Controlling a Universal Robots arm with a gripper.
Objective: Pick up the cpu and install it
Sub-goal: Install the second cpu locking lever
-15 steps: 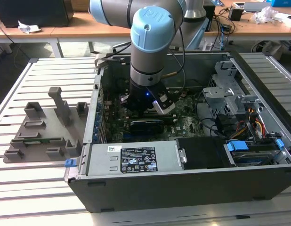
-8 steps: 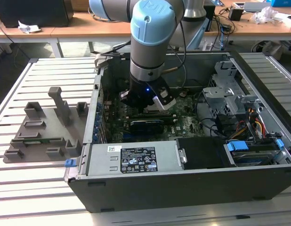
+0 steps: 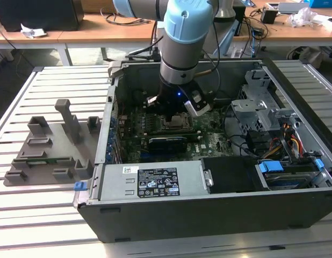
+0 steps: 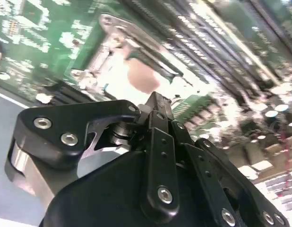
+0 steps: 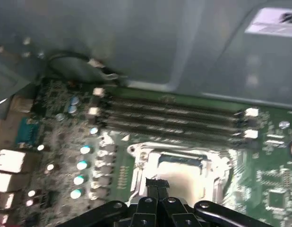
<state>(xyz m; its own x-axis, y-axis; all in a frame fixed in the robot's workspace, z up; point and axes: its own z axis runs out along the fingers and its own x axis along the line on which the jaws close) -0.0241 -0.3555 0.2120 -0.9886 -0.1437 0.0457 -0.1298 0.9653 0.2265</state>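
The cpu (image 5: 181,177) shows as a pale, shiny square lying flat inside the metal socket frame (image 5: 136,158) on the green motherboard, in both wrist views (image 4: 132,78). In the exterior view it is a small silver-grey patch (image 3: 177,122) right under the arm. My gripper (image 5: 157,183) hangs just over the socket's edge with its black fingertips (image 4: 155,100) pressed together and nothing visible between them. I cannot tell whether the tips touch the chip. In the exterior view the gripper (image 3: 174,115) is low inside the open computer case.
Several memory slots (image 5: 174,118) run beside the socket. The case walls (image 3: 115,107) close in around the board, with a drive cage (image 3: 257,102) and cables on the exterior view's right. A grey plastic tray (image 3: 50,148) lies on the slatted table at that view's left.
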